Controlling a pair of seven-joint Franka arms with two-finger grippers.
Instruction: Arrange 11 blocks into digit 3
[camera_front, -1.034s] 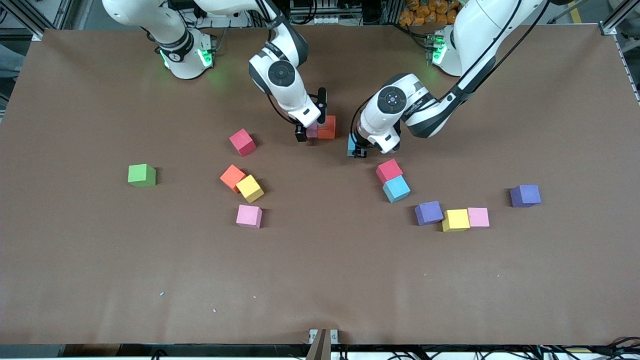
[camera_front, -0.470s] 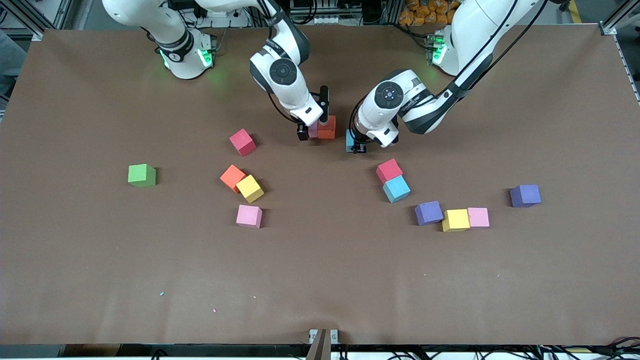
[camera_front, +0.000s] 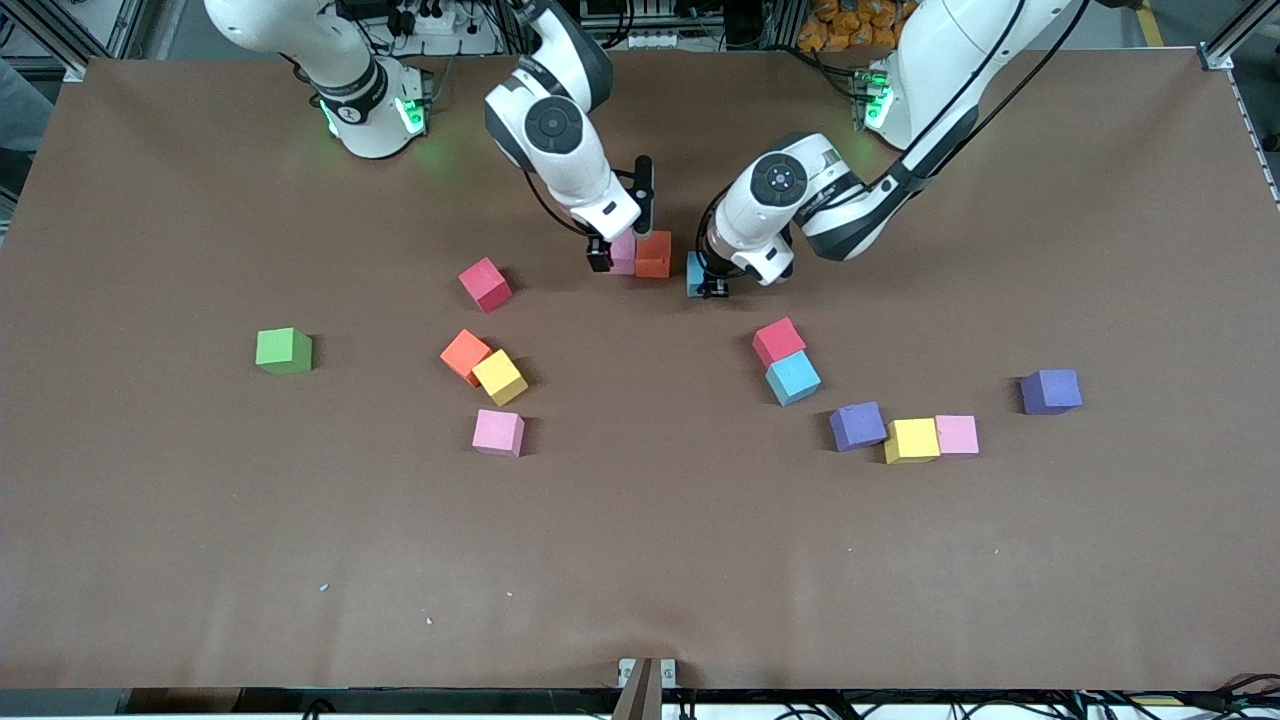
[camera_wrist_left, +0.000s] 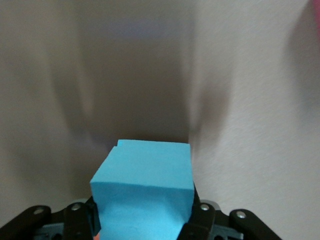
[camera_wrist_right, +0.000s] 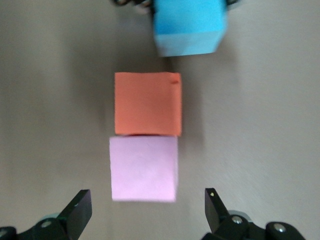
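Left end effector (camera_front: 712, 285) carried gripped light blue block (camera_front: 694, 272) nearer orange block (camera_front: 654, 254); right end effector (camera_front: 620, 232) open.

A single green cube (camera_front: 283, 350) rests on the brown table (camera_front: 640, 560), toward the right arm's end, standing apart from that end's edge.

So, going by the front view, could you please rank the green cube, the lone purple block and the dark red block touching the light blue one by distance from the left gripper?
From the left gripper, shut on a light blue block:
1. Dark red block, just nearer the front camera.
2. Lone purple block, toward the left arm's end of the table.
3. Green cube, toward the right arm's end.
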